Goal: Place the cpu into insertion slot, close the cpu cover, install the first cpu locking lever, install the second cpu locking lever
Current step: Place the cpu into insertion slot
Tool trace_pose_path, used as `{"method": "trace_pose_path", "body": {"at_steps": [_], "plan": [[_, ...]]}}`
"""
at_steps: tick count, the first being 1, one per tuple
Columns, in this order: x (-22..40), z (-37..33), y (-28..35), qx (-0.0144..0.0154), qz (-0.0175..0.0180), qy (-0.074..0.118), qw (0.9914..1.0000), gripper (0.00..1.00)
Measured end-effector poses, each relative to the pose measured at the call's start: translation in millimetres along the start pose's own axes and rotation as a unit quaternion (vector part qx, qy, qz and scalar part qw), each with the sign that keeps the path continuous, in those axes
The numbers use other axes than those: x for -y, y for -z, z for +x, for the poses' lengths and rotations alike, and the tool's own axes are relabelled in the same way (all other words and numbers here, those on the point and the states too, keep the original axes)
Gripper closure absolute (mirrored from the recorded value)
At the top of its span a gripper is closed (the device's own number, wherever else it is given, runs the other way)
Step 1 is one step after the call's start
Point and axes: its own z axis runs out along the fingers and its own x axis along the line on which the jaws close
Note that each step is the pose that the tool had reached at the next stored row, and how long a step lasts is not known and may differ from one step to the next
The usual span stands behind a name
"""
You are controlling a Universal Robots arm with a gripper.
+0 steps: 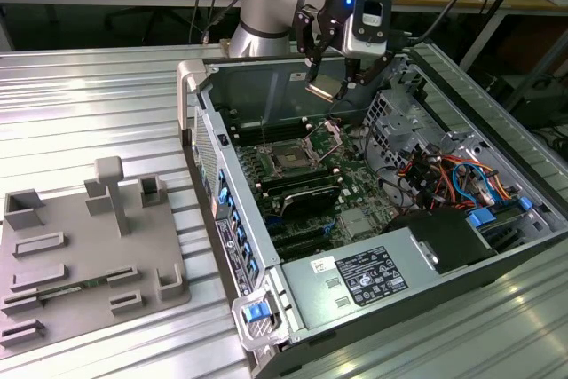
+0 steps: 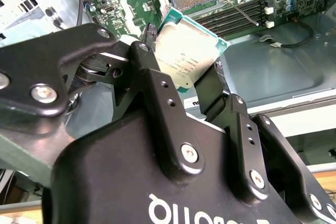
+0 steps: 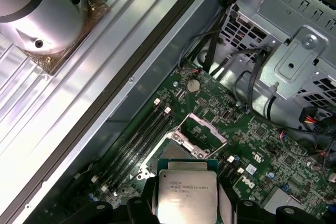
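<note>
Single arm (image 1: 266, 6) angled down from above — wrist tipped toward the floor, gripper (image 1: 330, 80) hanging in mid-air. Both fingers (image 2: 152, 77) clamped on the cpu (image 2: 186, 59), one at each edge.

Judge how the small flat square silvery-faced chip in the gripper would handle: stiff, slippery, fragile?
Probably stiff: the flat square silvery chip spans the black gripper unbent. Its smooth metal face may be slippery. Thin, edge-held, so likely fragile.

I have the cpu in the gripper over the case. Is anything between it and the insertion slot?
Nothing visible does. The gripper holds the cpu above the board. The insertion slot lies open below, with the cpu cover tipped up off it.
</note>
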Motion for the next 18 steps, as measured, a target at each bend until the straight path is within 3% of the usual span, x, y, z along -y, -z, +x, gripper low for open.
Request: {"method": "trace_pose_path", "body": {"at_steps": [6,18], "plan": [[0.7,0.6,0.0,0.0013,-0.0003,-0.014,0.99990,0.45],[0.7,0.6,0.0,0.0013,-0.0003,-0.014,0.99990,0.45]]}}
